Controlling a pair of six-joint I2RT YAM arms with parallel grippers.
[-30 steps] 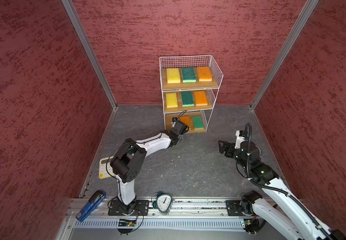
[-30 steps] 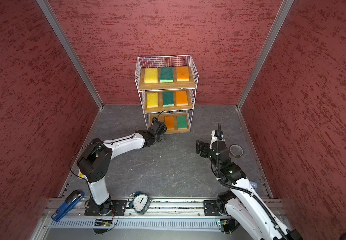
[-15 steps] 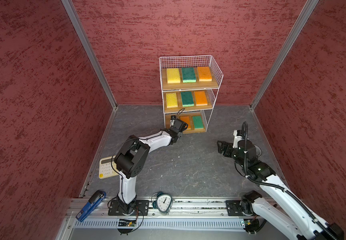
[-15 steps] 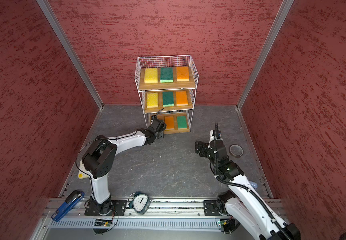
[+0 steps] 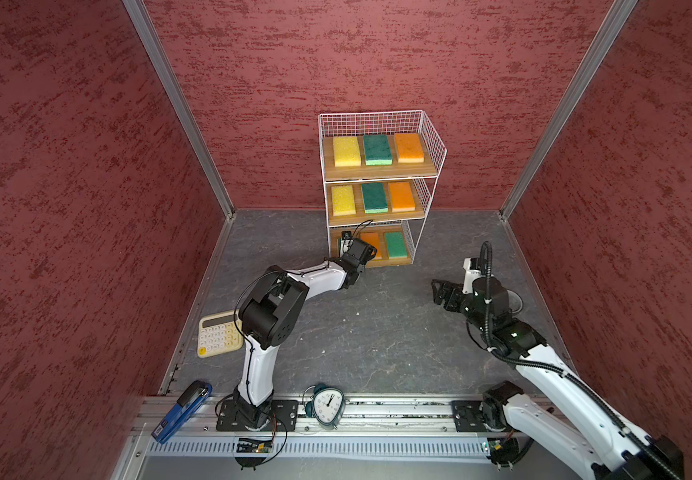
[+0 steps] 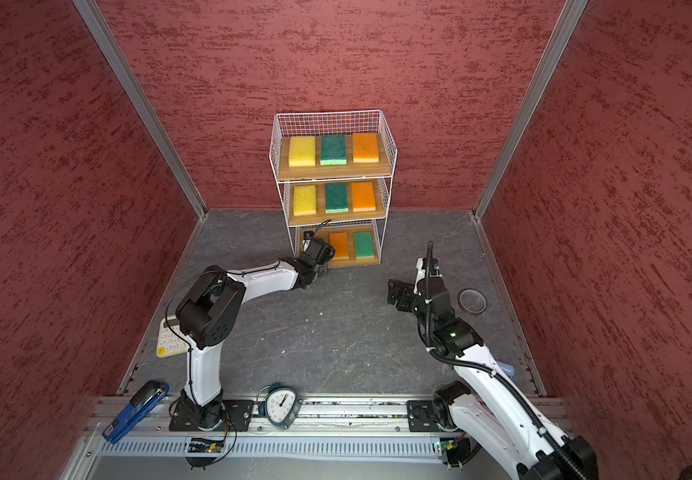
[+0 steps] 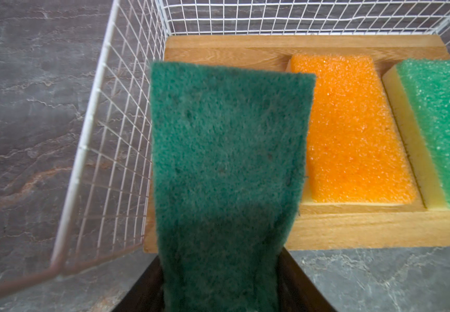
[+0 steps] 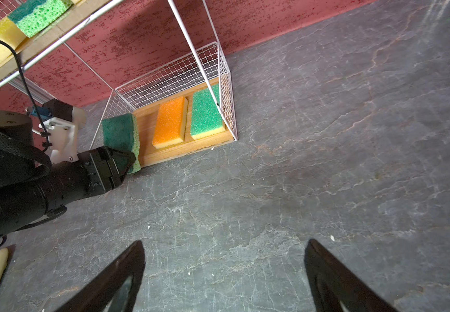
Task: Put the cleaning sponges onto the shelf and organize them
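The shelf [image 5: 433,137] is a white wire rack with three wooden boards. Its top and middle boards each hold a yellow sponge [image 5: 346,151], a green one [image 5: 376,148] and an orange one [image 5: 409,147]. On the bottom board [image 7: 218,48] lie an orange sponge [image 7: 353,129] and a green sponge [image 7: 445,129]. My left gripper [image 7: 222,272] grips a dark green sponge [image 7: 226,162], held over that board's left end beside the wire side. My right gripper [image 8: 225,243] stands open and empty above the floor, right of the shelf [image 8: 180,152].
A cream calculator [image 5: 218,334] lies by the left wall behind my left arm. A clock [image 5: 327,406] and a blue stapler [image 5: 182,411] sit at the front rail. A tape roll [image 6: 472,300] lies beside my right arm. Red walls close in three sides.
My left arm's elbow has swung right and the held green sponge has edged slightly toward the bottom board. My right gripper has drifted a little to the left.
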